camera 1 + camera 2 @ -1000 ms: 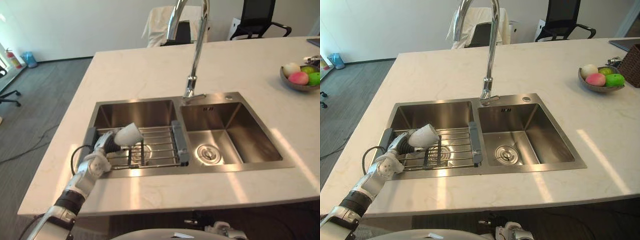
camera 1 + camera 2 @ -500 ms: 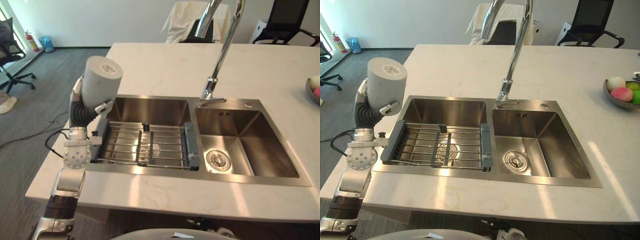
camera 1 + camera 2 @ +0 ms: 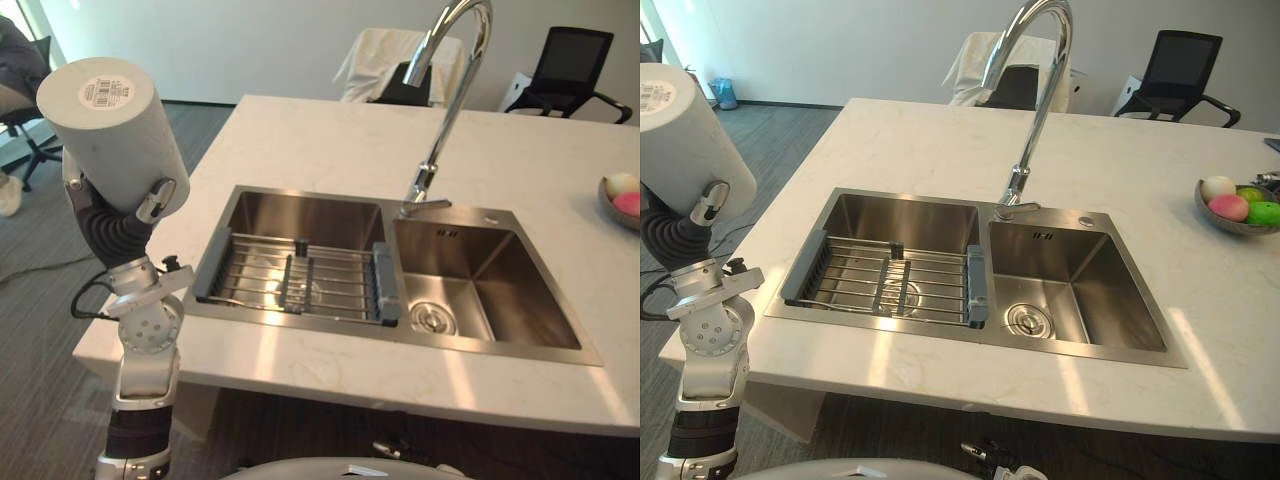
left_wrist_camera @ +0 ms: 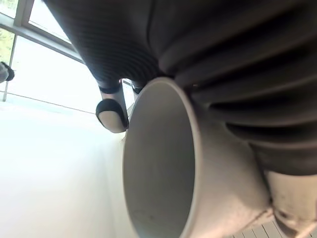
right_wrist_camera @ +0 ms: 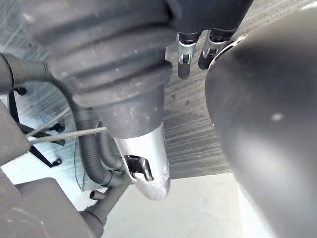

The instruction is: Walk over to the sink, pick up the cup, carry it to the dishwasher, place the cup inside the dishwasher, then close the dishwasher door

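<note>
White cylindrical cup (image 3: 112,135), stickered base up, tilted, mouth toward the wrist, gripped in the left robot hand (image 3: 155,198), held high beside the worktop's (image 3: 330,140) left edge, left of the sink (image 3: 300,215).

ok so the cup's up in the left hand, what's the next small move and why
Likely turn away from the sink and start carrying toward the dishwasher: the left hand grips the white cup, held high, base up, clear of the wire rack and past the counter's left edge, so lifting looks done.
</note>
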Robot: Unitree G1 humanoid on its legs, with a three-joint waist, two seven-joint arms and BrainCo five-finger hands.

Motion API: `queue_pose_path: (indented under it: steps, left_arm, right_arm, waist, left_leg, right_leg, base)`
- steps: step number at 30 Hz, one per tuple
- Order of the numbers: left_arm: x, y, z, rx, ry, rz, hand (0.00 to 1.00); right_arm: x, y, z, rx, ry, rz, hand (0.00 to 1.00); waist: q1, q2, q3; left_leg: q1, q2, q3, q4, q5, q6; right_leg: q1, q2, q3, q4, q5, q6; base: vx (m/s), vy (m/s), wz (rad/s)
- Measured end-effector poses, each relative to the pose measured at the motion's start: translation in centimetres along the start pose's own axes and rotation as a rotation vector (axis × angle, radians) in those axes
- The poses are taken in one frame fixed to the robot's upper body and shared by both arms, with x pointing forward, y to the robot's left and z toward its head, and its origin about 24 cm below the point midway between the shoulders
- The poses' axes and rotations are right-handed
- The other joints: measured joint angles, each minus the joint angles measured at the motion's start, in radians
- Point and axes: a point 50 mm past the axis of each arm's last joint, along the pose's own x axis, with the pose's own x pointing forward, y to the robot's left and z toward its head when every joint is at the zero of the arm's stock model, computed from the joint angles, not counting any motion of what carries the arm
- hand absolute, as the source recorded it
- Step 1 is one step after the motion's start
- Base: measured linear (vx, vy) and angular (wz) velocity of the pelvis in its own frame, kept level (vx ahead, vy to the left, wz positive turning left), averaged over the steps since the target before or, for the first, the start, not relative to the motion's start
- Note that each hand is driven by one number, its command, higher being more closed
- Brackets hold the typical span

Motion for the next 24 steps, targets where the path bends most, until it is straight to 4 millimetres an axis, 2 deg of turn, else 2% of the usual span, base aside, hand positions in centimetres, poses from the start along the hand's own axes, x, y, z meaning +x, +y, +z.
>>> queue_pose_path:
  steps: [1, 5, 8, 9, 10, 12, 13, 14, 15, 16, 17, 18, 19, 20, 21, 22, 23, 24]
  left_arm:
    - [-0.5, -0.2, -0.1, -0.015, 0.018, 0.009, 1.0]
    - [-2.2, 0.1, -0.7, -0.047, 0.102, 0.044, 1.0]
    - [-3.7, 0.3, -1.3, -0.063, 0.183, 0.058, 1.0]
    - [-4.0, 0.5, -1.4, -0.048, 0.203, 0.06, 1.0]
    - [-4.2, 1.0, -1.6, -0.028, 0.223, 0.076, 1.0]
    - [-4.2, 1.1, -1.8, -0.047, 0.243, 0.103, 1.0]
    - [-4.1, 1.2, -1.7, -0.074, 0.247, 0.111, 1.0]
    - [-4.2, 1.5, -1.9, -0.078, 0.259, 0.12, 1.0]
    - [-4.2, 1.6, -2.1, -0.092, 0.267, 0.121, 1.0]
    - [-4.1, 0.8, -2.0, -0.131, 0.254, 0.112, 1.0]
    - [-4.4, 0.4, -1.9, -0.143, 0.262, 0.101, 1.0]
    - [-4.7, 0.0, -1.9, -0.154, 0.272, 0.086, 1.0]
    - [-4.5, -1.2, -1.8, -0.194, 0.268, 0.049, 1.0]
    - [-4.4, -2.0, -1.6, -0.227, 0.262, 0.028, 1.0]
    - [-4.2, -2.4, -1.5, -0.244, 0.251, 0.025, 1.0]
    - [-4.1, -2.5, -1.5, -0.251, 0.248, 0.021, 1.0]
    - [-4.3, -2.2, -1.7, -0.239, 0.257, 0.025, 1.0]
    - [-4.4, -2.2, -1.7, -0.239, 0.258, 0.026, 1.0]
  right_arm:
    - [-0.1, -0.1, -0.2, 0.017, -0.004, -0.007, 0.0]
    - [-0.4, -0.4, -0.6, 0.037, -0.012, -0.025, 0.0]
    - [-0.5, -0.7, -0.6, 0.034, -0.009, -0.035, 0.0]
    - [-0.5, -0.8, -0.5, 0.03, -0.007, -0.038, 0.0]
    - [-0.5, -1.2, -0.8, 0.032, 0.012, -0.053, 0.0]
    - [-0.5, -1.4, -0.6, 0.04, -0.003, -0.062, 0.0]
    - [-1.1, -2.5, -1.8, 0.125, -0.056, -0.115, 0.0]
    - [-1.3, -2.7, -2.3, 0.159, -0.065, -0.126, 0.0]
    - [-1.5, -2.8, -3.2, 0.211, -0.065, -0.141, 0.0]
    - [-1.5, -3.0, -3.1, 0.237, -0.079, -0.167, 0.0]
    - [-1.8, -3.8, -2.7, 0.225, -0.087, -0.185, 0.0]
    - [-2.2, -4.6, -2.2, 0.211, -0.097, -0.203, 0.0]
    - [-2.2, -4.8, -1.8, 0.217, -0.105, -0.21, 0.0]
    - [-1.9, -4.1, -1.8, 0.222, -0.086, -0.188, 0.0]
    - [-1.7, -3.8, -1.8, 0.228, -0.079, -0.183, 0.0]
    - [-1.6, -4.0, -1.8, 0.228, -0.06, -0.212, 0.0]
    - [-1.6, -4.1, -0.5, 0.211, -0.074, -0.203, 0.0]
    - [-1.6, -4.1, 0.1, 0.197, -0.084, -0.203, 0.0]
  waist:
    - [-0.01, 0.002, 0.0]
    - [-0.008, 0.01, -0.009]
    - [0.021, 0.019, -0.009]
    - [0.039, 0.024, -0.008]
    - [0.069, 0.026, -0.005]
    - [0.075, 0.03, -0.001]
    - [0.074, 0.058, 0.017]
    - [0.069, 0.055, 0.021]
    - [0.055, 0.015, 0.018]
    - [0.068, 0.035, 0.028]
    - [0.086, 0.07, 0.027]
    - [0.083, 0.098, 0.033]
    - [0.056, 0.115, 0.041]
    - [0.019, 0.105, 0.043]
    - [0.015, 0.096, 0.043]
    - [0.029, 0.089, 0.052]
    - [0.043, 0.095, 0.063]
    - [0.047, 0.108, 0.068]
  left_leg:
    - [-0.005, -0.002, -0.01, 0.0, 0.0, 0.0]
    - [-0.042, -0.005, -0.067, 0.0, 0.008, -0.004]
    - [-0.116, -0.017, -0.172, 0.0, 0.047, 0.0]
    - [-0.144, -0.022, -0.204, 0.001, 0.065, -0.002]
    - [-0.183, -0.033, -0.248, 0.006, 0.098, -0.005]
    - [-0.234, -0.072, -0.245, 0.0, 0.168, 0.003]
    - [-0.242, -0.068, -0.112, 0.0, 0.034, 0.127]
    - [-0.245, -0.071, -0.013, 0.0, -0.023, 0.198]
    - [-0.24, -0.075, 0.157, 0.029, -0.1, 0.256]
    - [-0.284, 0.006, 0.378, 0.26, -0.151, 0.283]
    - [-0.281, 0.066, 0.457, 0.388, -0.132, 0.302]
    - [-0.278, 0.074, 0.455, 0.408, -0.101, 0.227]
    - [-0.28, 0.031, 0.415, 0.37, -0.069, 0.211]
    - [-0.263, -0.06, 0.302, 0.21, 0.003, 0.144]
    - [-0.245, -0.079, 0.322, 0.184, -0.032, 0.143]
    - [-0.217, -0.047, 0.42, 0.289, -0.142, 0.199]
    - [-0.138, 0.021, 0.465, 0.4, -0.248, 0.135]
    - [-0.109, 0.037, 0.458, 0.376, -0.274, 0.121]
  right_leg:
    - [0.0, -0.002, -0.013, 0.0, -0.002, 0.002]
    - [0.002, -0.002, -0.085, -0.005, -0.01, -0.003]
    - [-0.003, 0.005, -0.203, 0.007, -0.019, 0.002]
    - [-0.014, 0.008, -0.233, 0.028, -0.034, 0.0]
    - [-0.033, 0.008, -0.294, 0.074, -0.066, -0.002]
    - [-0.026, -0.007, -0.419, 0.121, -0.1, -0.011]
    - [0.025, 0.0, -0.563, 0.133, -0.109, -0.004]
    - [0.042, -0.01, -0.608, 0.122, -0.106, -0.001]
    - [0.057, -0.044, -0.68, 0.096, -0.102, -0.002]
    - [0.064, -0.078, -0.752, 0.117, -0.099, 0.017]
    - [0.064, -0.075, -0.763, 0.165, -0.108, 0.027]
    - [0.066, -0.078, -0.768, 0.209, -0.126, 0.019]
    - [0.065, -0.077, -0.751, 0.214, -0.181, -0.014]
    - [0.078, -0.039, -0.73, 0.136, -0.166, -0.037]
    - [0.089, -0.062, -0.764, 0.132, -0.132, -0.008]
    - [0.1, -0.094, -0.817, 0.171, -0.128, 0.028]
    - [0.129, -0.141, -0.871, 0.244, -0.14, 0.025]
    - [0.139, -0.151, -0.891, 0.277, -0.149, 0.012]
  base:
    - [0.01, -0.003, 0.19]
    - [0.03, -0.026, 0.49]
    - [0.04, -0.063, 1.09]
    - [0.02, -0.096, 1.34]
    - [-0.01, -0.094, 1.7]
    - [-0.08, -0.03, 2.19]
    - [-0.12, 0.006, 2.26]
    - [-0.11, 0.027, 2.44]
    - [-0.07, 0.089, 1.93]
    - [-0.02, 0.144, 1.67]
    - [0.02, 0.152, 1.11]
    - [0.0, 0.161, 1.29]
    - [-0.14, 0.175, 2.31]
    - [-0.22, 0.192, 2.6]
    - [-0.19, 0.163, 2.17]
    - [-0.09, 0.136, 1.62]
    - [-0.03, 0.116, 1.33]
    - [-0.01, 0.119, 1.46]
